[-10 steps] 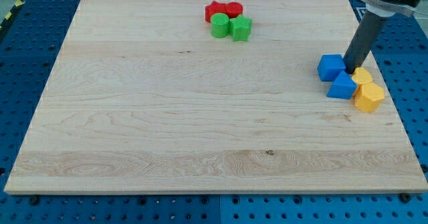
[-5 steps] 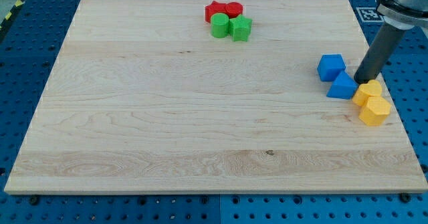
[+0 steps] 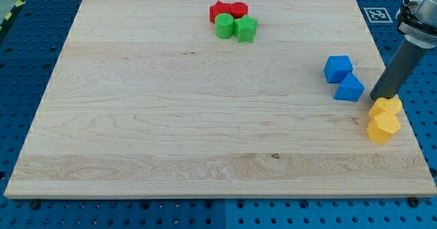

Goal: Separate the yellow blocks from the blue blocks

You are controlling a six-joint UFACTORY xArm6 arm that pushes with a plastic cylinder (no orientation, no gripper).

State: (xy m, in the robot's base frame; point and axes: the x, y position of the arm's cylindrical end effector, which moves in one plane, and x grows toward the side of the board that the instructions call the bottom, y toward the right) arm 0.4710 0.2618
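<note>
Single camera view, set high beyond the wooden board's [image 3: 171,119] near edge, looking obliquely down toward its far edge. All four corners lie in frame, with blue perforated table [image 3: 20,72] bordering every edge.

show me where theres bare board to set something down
The wooden board is bare across its whole left and bottom. Crowded spots: red blocks and green blocks at top centre; blue blocks and yellow blocks by the right edge, with my tip touching the upper yellow.
</note>
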